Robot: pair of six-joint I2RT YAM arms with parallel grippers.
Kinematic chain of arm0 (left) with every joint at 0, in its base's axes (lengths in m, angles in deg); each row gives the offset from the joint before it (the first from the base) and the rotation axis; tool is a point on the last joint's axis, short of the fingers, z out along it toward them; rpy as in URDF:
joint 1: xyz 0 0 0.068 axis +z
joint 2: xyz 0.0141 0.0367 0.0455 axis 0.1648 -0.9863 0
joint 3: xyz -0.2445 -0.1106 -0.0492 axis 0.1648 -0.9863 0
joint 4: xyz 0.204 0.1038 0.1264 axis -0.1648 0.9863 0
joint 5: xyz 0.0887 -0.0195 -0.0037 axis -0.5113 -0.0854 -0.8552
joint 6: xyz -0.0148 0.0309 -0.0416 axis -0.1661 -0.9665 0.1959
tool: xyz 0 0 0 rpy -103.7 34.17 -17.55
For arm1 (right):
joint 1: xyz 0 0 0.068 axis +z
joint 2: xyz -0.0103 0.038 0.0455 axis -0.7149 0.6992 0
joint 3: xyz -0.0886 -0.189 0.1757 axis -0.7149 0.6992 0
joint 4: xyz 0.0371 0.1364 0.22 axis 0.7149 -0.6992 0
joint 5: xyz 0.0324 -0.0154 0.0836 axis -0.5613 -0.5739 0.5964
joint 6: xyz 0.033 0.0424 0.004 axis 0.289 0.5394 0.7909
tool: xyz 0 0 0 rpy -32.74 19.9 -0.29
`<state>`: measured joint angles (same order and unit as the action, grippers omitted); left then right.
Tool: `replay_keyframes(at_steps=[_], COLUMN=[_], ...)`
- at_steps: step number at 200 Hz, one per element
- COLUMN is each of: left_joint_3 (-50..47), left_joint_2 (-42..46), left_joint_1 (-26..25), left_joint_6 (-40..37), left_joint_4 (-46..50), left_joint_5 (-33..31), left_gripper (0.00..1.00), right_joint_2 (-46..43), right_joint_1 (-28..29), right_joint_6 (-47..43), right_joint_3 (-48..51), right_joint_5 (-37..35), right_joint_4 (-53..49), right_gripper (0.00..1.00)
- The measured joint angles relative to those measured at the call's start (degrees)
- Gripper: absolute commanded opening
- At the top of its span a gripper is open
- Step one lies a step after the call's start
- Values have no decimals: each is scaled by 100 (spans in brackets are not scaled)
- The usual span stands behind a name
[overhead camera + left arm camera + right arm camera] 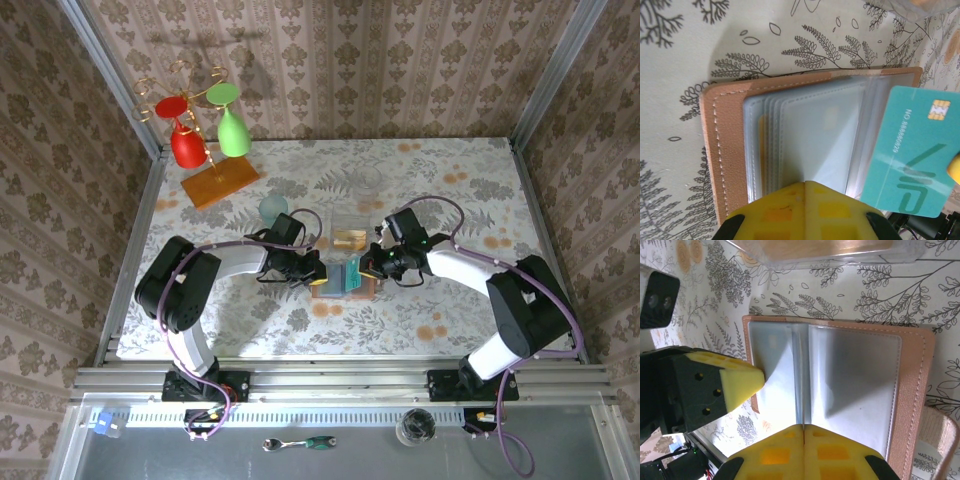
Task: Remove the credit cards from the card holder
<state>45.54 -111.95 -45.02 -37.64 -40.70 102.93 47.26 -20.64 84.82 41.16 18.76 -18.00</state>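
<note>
The card holder (345,293) lies open on the table, brown border (722,150) round clear grey-blue sleeves (855,385). My right gripper (368,266) is shut on a teal credit card (912,160) with a gold chip, held clear of the sleeves over the holder's right half. In the right wrist view a thin edge runs straight into the shut pads (804,427). My left gripper (805,184) is shut, its yellow tip (759,379) pressed on the holder's left page. A tan strip shows inside a sleeve (761,150) near the left border.
A clear plastic box (350,236) with a wooden piece inside stands just behind the holder. At back left an orange wooden rack base (220,183) carries a red glass (186,143) and a green glass (233,130). The holder's strap (940,432) sticks out sideways.
</note>
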Motion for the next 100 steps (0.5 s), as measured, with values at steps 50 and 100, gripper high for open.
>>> replay_keyframes(at_steps=[50, 100], left_joint_3=[0, 0], left_joint_2=[24, 238], left_joint_1=[59, 136], left_joint_6=[4, 85], left_joint_4=[-2, -116], left_joint_5=[-2, -4], left_gripper=[7, 8], right_joint_2=[-170, -343], right_joint_1=[-48, -63], right_joint_6=[-774, -2356], right_joint_3=[-433, -909], right_joint_5=[-173, -610], right_joint_4=[-632, -1296], right_gripper=[1, 0])
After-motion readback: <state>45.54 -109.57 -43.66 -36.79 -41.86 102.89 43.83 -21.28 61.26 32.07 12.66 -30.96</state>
